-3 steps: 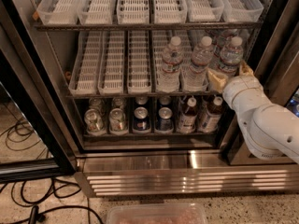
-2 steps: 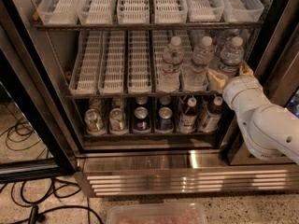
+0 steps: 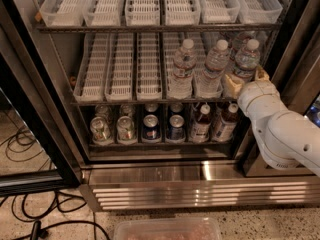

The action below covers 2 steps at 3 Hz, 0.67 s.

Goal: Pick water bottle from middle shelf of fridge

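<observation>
The fridge point(image 3: 200, 171) stands open. Its middle shelf point(image 3: 120, 71) holds white slotted trays, with three water bottles in the right lanes: left point(image 3: 184, 66), middle point(image 3: 216, 64) and right point(image 3: 246, 58). My gripper point(image 3: 246, 79) comes in from the right on a white arm point(image 3: 285, 134). One tan fingertip point(image 3: 232, 85) is to the left of the rightmost bottle's lower part and the other point(image 3: 261, 74) is to its right, so the gripper is open around it. The bottle stands upright on the shelf.
The bottom shelf holds several soda cans point(image 3: 150, 128) and two brown-drink bottles point(image 3: 201, 124). The top shelf has empty white trays point(image 3: 142, 4). A black door frame point(image 3: 35, 119) stands at the left, cables point(image 3: 30, 224) lie on the floor, and a plastic tub point(image 3: 167, 230) sits at the bottom edge.
</observation>
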Tool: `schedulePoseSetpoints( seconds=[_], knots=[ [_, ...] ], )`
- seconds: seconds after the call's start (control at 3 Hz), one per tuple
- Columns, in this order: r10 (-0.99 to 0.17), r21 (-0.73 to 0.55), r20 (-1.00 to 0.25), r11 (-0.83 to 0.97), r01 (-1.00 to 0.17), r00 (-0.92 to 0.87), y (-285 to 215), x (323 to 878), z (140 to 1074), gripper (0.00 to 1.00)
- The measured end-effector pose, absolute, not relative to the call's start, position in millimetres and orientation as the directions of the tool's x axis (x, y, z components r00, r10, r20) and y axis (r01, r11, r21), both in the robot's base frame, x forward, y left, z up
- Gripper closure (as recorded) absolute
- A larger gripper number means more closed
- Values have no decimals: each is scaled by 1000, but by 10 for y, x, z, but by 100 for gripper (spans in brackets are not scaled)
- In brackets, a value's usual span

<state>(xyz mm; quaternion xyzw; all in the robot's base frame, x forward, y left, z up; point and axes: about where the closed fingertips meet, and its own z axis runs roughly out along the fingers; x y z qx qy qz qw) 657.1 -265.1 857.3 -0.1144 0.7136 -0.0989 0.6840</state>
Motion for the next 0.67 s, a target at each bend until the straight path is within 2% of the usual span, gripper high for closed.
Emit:
schedulePoseSetpoints(
  seconds=[0.67],
  knots=[
    [-299, -298, -954, 954, -28, -38, -2650, 6571, 8573, 99]
  ],
)
